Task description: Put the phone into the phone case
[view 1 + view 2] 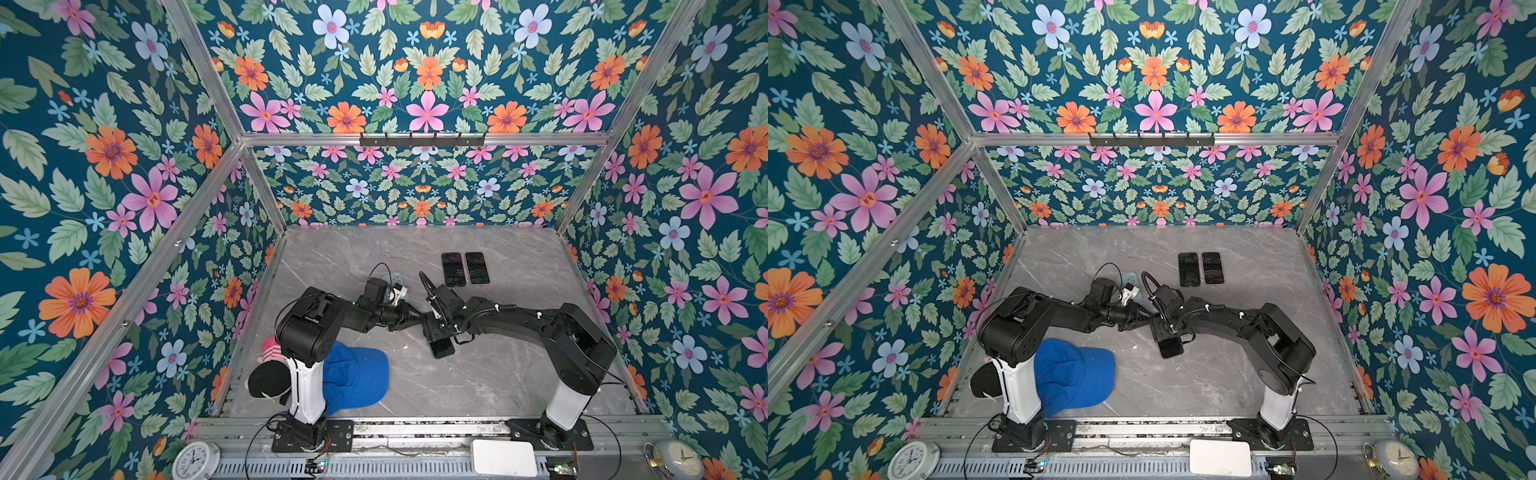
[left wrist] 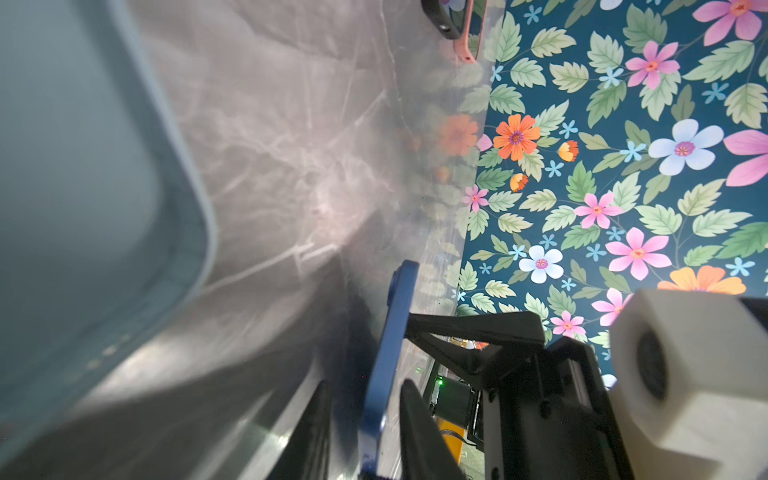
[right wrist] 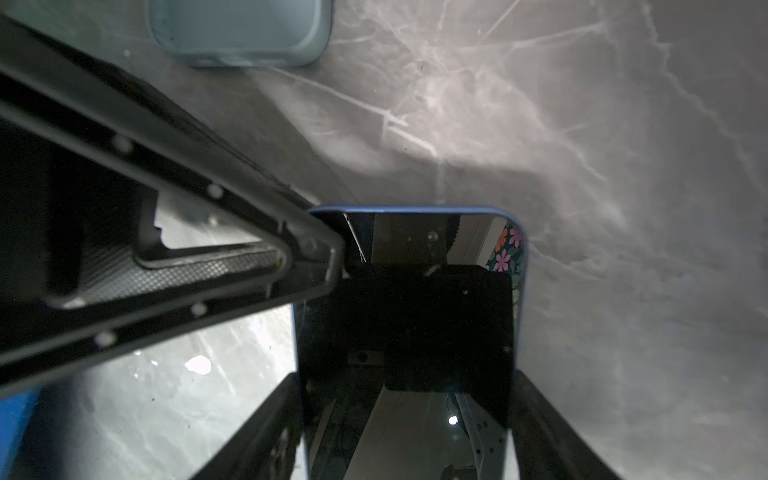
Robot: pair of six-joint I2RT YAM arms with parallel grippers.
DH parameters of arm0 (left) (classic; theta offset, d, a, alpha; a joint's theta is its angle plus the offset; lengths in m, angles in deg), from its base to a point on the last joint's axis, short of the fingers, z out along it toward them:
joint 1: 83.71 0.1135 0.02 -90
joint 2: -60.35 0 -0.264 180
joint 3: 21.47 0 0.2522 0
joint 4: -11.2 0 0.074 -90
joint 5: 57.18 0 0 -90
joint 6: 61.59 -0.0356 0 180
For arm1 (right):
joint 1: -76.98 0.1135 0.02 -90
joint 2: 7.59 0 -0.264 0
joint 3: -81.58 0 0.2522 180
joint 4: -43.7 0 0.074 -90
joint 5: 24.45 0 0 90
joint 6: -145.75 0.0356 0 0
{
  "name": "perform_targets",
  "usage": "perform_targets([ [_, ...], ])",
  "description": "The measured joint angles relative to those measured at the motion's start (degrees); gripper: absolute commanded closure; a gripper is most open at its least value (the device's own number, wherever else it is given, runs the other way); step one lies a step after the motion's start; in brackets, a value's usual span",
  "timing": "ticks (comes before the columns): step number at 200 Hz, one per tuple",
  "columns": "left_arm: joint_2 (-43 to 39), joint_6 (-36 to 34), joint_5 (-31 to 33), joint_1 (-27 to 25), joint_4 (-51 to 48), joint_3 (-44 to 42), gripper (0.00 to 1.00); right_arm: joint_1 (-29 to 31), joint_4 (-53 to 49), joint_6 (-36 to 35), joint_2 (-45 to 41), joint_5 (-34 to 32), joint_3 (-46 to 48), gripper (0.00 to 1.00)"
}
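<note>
And the right claw had the phone pinched by its long sides, screen up, off the table! The left claw straddled the phone's blue edge near a corner, one finger lying on the glass. Clamped or not, couldn't tell. The case lay open side up on the table, just beyond, apart from the phone. The two more phones sat side by side farther back.

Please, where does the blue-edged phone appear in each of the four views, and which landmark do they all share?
Top view: phone below centre, slightly right; only its dark end shows.
Top view: phone below centre, only its dark end shows.
Left wrist: phone low centre, seen edge-on.
Right wrist: phone low centre, screen facing the camera.
Shared landmark: pale blue case.
</note>
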Motion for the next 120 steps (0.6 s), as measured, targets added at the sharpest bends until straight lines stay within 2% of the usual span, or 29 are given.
perform_targets([
  [120,0.0,0.4,-0.2,0.0,2.3,-0.8,0.89,0.0,0.2,0.0,0.0,0.2,0.3,0.46],
])
